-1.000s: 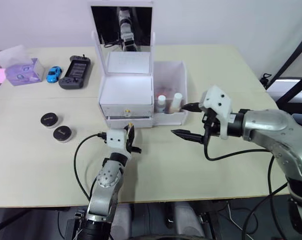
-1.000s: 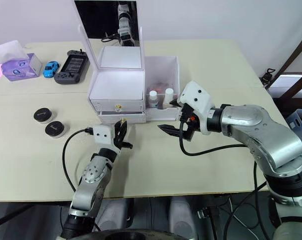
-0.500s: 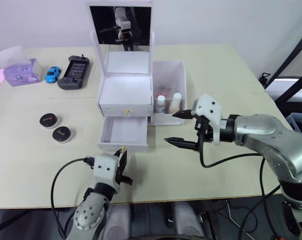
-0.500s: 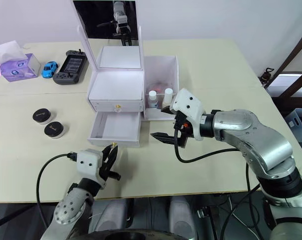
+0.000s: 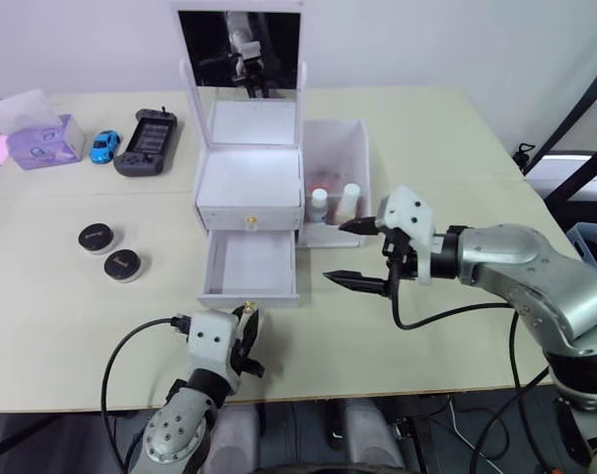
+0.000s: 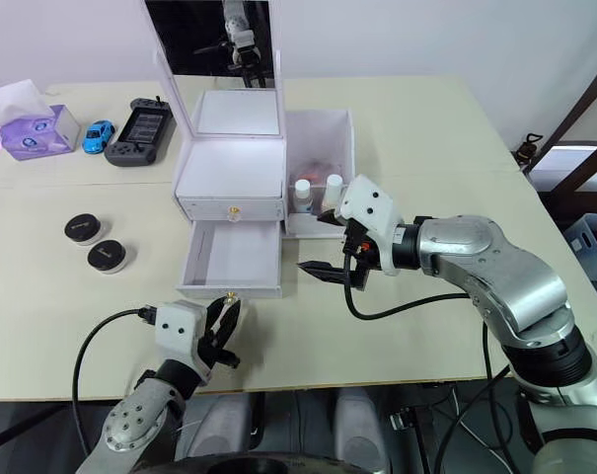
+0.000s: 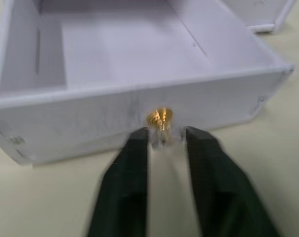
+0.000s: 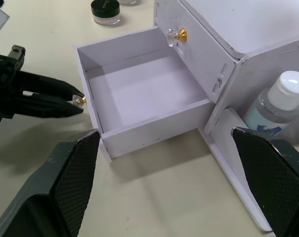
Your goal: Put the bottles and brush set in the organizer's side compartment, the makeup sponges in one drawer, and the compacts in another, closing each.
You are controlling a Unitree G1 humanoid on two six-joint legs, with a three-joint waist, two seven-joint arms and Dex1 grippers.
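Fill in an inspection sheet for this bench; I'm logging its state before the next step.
Surface: beige table, bare at the front right.
Job's things: white organizer, mirror lid upright; lower drawer pulled out and empty, upper drawer shut. Two white-capped bottles stand in the side compartment. Two black compacts lie left of the organizer. Makeup sponges: nothing seen.
Clutter: game console, blue toy car, purple tissue box at the back left.
Grippers: left hand opening around the lower drawer's gold knob; right hand open, hanging right of the drawer.
Cables: black cable under the right arm.
Surroundings: pale wall behind.
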